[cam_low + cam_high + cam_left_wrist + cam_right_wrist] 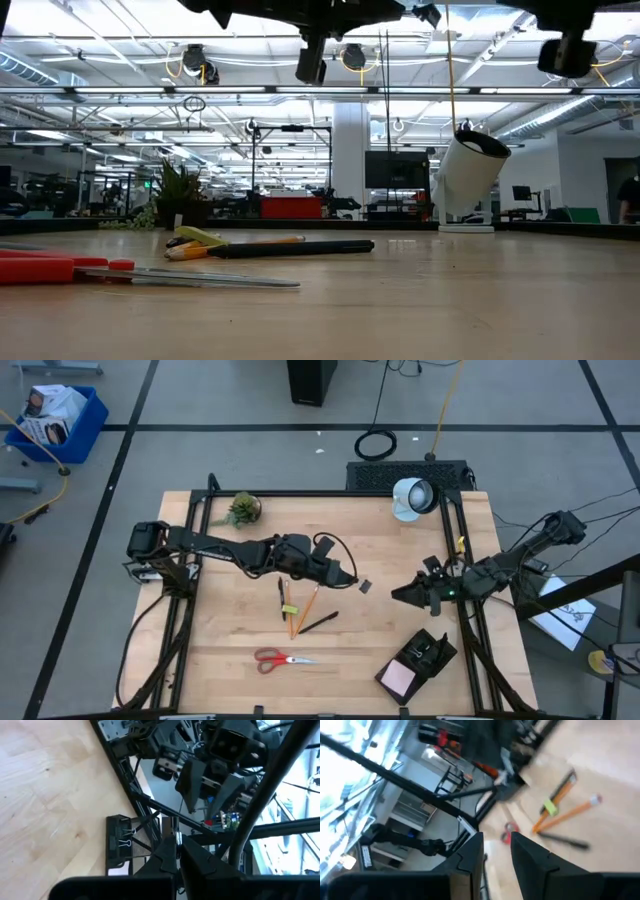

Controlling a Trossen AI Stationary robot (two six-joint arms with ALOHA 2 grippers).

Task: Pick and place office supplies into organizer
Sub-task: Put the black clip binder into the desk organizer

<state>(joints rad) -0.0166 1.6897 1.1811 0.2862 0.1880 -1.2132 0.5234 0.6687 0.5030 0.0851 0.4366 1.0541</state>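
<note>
Scissors (pixel 282 658), one pair, lay lower middle. Two pencils (pixel 300 609) and two pens (pixel 318 623) lay mid-frame. One organizer (pixel 418 665) sat lower right. Left gripper (pixel 361 586) pinched small black bit. Right gripper (pixel 398 596) part open, holding nothing.

We see a pale wooden worktop (pixel 230 660). On it lie red-handled scissors (pixel 283 658) near the front edge, two orange pencils (pixel 300 610) and two black pens (pixel 318 623) together at the middle, a black organizer (pixel 418 664) holding a pink pad at the front right, a small green plant (pixel 242 509) and a round white lamp (pixel 412 498) along the back.
</note>
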